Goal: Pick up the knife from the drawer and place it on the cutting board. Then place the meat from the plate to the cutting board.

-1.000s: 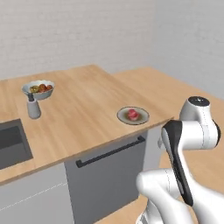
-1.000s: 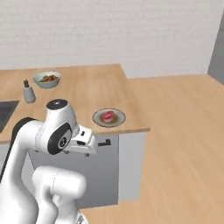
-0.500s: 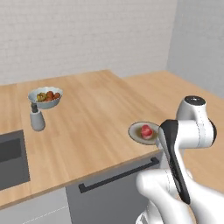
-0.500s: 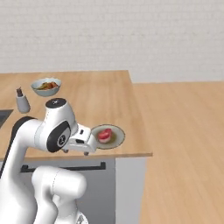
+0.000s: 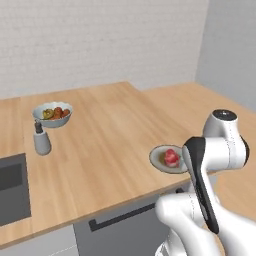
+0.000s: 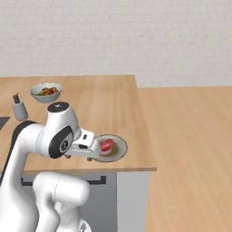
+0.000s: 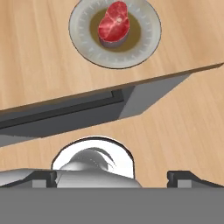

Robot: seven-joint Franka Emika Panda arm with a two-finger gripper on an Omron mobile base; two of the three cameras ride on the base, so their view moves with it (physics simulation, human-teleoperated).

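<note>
One chunk of meat (image 7: 113,26) sitting mid-plate (image 7: 146,43), near counter corner. Judged soft, slick, light; best pinched across its thick middle. Drawer (image 5: 130,220) closed below. Gripper (image 7: 113,177) spread wide, empty, off the counter edge.

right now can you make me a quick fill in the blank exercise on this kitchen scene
1. The meat sits on the ____.
2. The plate stands near the ____ of the wooden counter.
3. The pale bowl by the grey shaker holds ____.
4. The claw has its fingers spread ____.

Missing words: plate; edge; fruit; open
</note>
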